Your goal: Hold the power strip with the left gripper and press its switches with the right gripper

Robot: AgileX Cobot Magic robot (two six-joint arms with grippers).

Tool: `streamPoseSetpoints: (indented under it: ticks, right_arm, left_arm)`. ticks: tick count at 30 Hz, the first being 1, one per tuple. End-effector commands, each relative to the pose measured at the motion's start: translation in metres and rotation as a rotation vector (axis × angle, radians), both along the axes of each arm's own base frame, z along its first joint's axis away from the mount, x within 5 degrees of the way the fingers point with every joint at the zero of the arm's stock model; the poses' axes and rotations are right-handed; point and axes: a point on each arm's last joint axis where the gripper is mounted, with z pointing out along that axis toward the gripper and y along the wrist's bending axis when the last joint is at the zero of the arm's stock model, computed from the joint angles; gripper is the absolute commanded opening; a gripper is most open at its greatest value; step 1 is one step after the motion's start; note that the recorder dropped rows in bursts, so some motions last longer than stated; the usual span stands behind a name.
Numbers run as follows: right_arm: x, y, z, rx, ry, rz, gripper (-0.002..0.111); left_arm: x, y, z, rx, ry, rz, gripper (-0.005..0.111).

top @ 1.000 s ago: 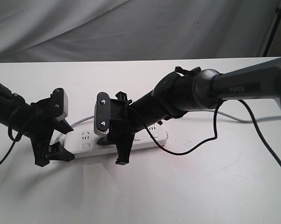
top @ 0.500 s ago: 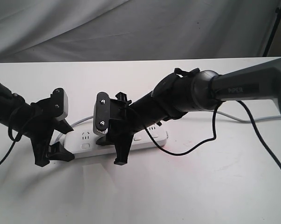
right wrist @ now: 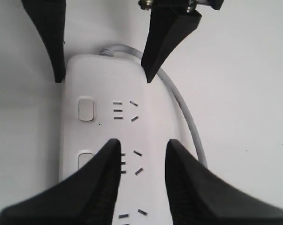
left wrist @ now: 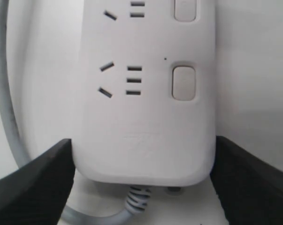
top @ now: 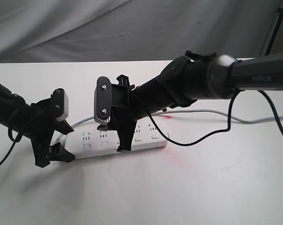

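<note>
The white power strip (top: 146, 140) lies flat on the table, its sockets and switches (top: 103, 144) facing up. My left gripper (top: 65, 140) is shut on its cord end, and the left wrist view shows a black jaw pressed against each long side of the power strip (left wrist: 146, 126) beside one switch (left wrist: 183, 83). My right gripper (top: 122, 146) points down over the strip's middle, near the button row. Seen from the right wrist, the right gripper (right wrist: 142, 145) is open with a narrow gap and nothing in it. One jaw half covers a switch (right wrist: 84, 160); the neighbouring switch (right wrist: 86, 108) is in plain sight.
The strip's grey cord (top: 254, 119) curls behind the strip and runs off to the right. A loose black cable (top: 202, 138) from the right arm droops onto the white table (top: 179, 197). Grey cloth (top: 132, 28) hangs behind, and a black stand leg (top: 272, 28) is at the far right.
The right arm has lifted and swung back. Its jaw tips have moved from in front of the strip's near edge to over the strip. The left gripper and the strip have not moved.
</note>
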Motion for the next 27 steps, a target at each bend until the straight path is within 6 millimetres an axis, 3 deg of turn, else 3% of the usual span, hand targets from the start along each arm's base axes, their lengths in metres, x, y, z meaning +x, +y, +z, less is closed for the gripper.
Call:
streamPoseSetpoints:
  ticks: [1, 6, 27]
  right_arm:
    - [0.001, -0.011, 0.003, -0.003, 0.004, -0.007, 0.031]
    - [-0.001, -0.027, -0.008, -0.019, 0.050, -0.047, 0.031]
    - [-0.001, -0.029, -0.021, -0.043, 0.065, -0.062, 0.031]
  left_arm:
    - [0.001, -0.002, 0.003, -0.006, -0.002, -0.003, 0.069]
    - [0.001, -0.002, 0.003, -0.006, -0.002, -0.003, 0.069]
    - [0.001, -0.002, 0.003, -0.006, -0.002, -0.003, 0.069]
